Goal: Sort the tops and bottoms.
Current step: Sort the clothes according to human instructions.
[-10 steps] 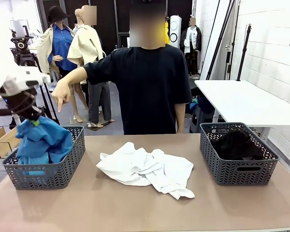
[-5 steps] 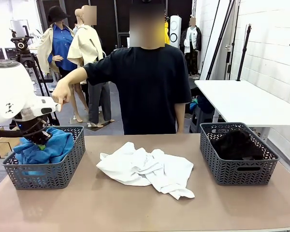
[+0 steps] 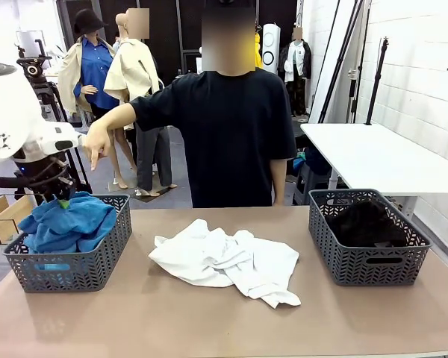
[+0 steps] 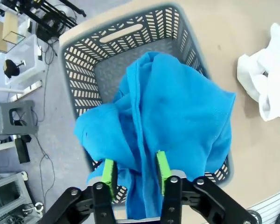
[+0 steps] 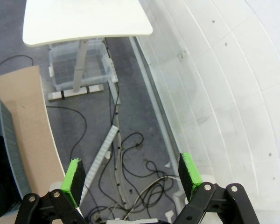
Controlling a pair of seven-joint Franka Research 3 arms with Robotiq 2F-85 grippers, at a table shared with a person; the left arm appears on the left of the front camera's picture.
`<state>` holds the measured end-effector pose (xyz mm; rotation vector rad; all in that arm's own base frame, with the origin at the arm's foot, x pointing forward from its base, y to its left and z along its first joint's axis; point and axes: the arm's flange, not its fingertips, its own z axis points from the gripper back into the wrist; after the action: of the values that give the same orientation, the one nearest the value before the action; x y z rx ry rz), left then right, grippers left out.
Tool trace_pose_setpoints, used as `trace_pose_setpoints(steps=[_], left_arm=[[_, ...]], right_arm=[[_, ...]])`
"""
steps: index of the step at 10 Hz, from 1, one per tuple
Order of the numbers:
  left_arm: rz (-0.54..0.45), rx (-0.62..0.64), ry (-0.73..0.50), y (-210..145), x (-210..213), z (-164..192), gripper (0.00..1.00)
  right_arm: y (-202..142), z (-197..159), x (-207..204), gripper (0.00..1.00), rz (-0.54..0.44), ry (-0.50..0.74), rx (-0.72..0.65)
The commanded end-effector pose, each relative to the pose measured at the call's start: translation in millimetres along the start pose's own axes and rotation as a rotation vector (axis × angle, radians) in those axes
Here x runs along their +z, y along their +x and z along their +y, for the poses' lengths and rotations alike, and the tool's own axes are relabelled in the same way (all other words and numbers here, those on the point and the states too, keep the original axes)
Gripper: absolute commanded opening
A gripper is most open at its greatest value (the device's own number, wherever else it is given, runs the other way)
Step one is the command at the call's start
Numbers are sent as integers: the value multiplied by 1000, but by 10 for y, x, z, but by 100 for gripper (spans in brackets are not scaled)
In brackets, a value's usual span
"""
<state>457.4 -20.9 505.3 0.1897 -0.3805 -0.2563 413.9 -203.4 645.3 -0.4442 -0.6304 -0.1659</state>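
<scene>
A bright blue top [image 3: 67, 224] lies heaped in the left grey mesh basket [image 3: 75, 270]. My left gripper [image 3: 56, 195] sits just above it at the pile's back left. In the left wrist view its green pads stand apart astride a fold of the blue top [image 4: 177, 107], so the left gripper [image 4: 134, 171] is open. White tops [image 3: 224, 261] lie crumpled mid-table, and one edge of the white tops [image 4: 270, 79] shows in that wrist view. The black bottoms [image 3: 366, 224] fill the right basket [image 3: 366, 265]. My right gripper [image 5: 133, 175] is open with nothing between its fingers, over the floor beyond the table edge.
A person in a black T-shirt stands at the far side, one hand [image 3: 95, 149] pointing down toward the left basket. A white side table [image 3: 373, 156] stands at the back right. Cables lie on the floor [image 5: 121, 140] below my right gripper.
My left arm has lowered the blue top from above into the left basket, and its jaws have parted. The person's pointing hand and the other garments have stayed put.
</scene>
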Motion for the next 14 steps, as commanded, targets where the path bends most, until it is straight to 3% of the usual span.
trace_pose_setpoints(steps=[1,6,12,14], left_arm=[[18,25,14,49,186,39,100],[-31,27,-51,285,582,324,100],[-104,123,-25,534,1364,1547,100],[-133,153,54,496,1613,1715,100]], right_arm=[[-16,17,-8,100,4,-2,14],[-16,17,-8,100,4,-2,14],[-16,17,-8,100,4,-2,14],[-16,17,-8,100,4,-2,14]])
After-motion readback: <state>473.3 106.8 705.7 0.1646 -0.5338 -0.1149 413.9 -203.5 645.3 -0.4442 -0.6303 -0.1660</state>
